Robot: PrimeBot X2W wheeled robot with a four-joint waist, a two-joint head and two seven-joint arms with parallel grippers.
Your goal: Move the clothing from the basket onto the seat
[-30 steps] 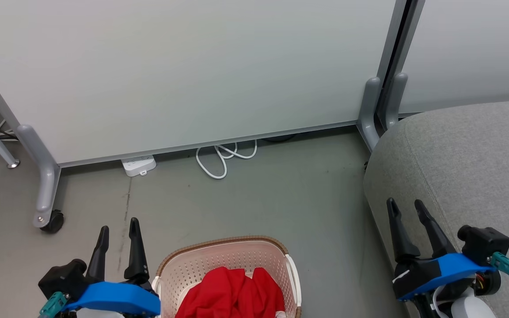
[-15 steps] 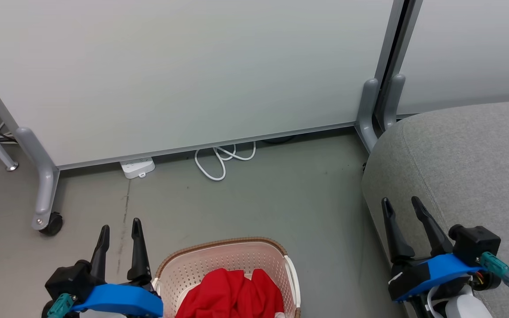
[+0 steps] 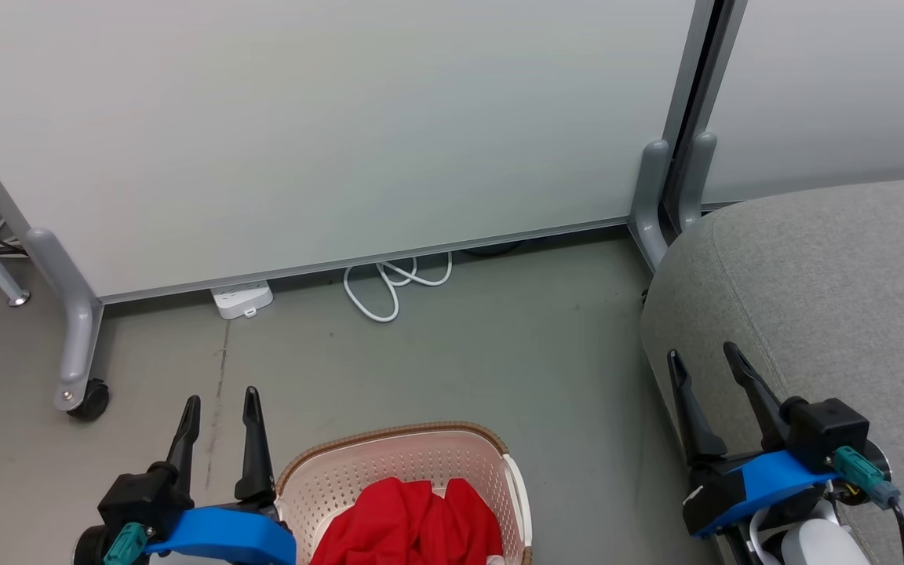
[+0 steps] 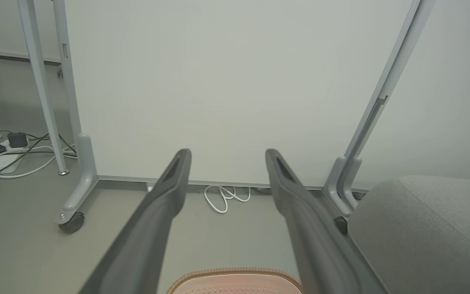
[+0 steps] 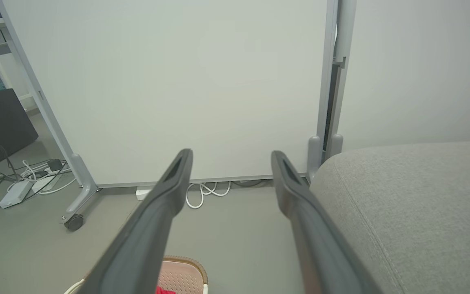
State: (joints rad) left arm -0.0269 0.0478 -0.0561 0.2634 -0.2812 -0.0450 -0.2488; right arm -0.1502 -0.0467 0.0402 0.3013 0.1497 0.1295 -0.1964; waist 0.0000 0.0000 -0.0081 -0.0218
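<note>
The large white partition panel point(image 3: 342, 133) on grey wheeled feet stands behind the work area. The large grey fabric-upholstered seat point(image 3: 836, 275) with rounded edges and a stitched seam stands on the right. It has nothing on the part in view.

The cream-white perforated plastic basket point(image 3: 397, 434) with a brown woven-look rim sits on the grey floor point(image 3: 460, 353) at the bottom centre, apart from the seat. The crumpled red clothing point(image 3: 413, 526) lies inside the basket.

The left pincer point(image 3: 222, 396) is just left of the basket rim, its fingers parted with nothing between them. Compared with 1.0 s ago, it sits slightly further right, closer to the rim.

The right pincer point(image 3: 700, 351) shows against the seat's rounded left edge, also spread wide and holding nothing. It has shifted left since the earlier frame.

The scene shift is minor. Basket, clothing and seat keep their positions.

A white power strip point(image 3: 242, 300) and a looped white cable point(image 3: 389, 286) lie at the panel base.
</note>
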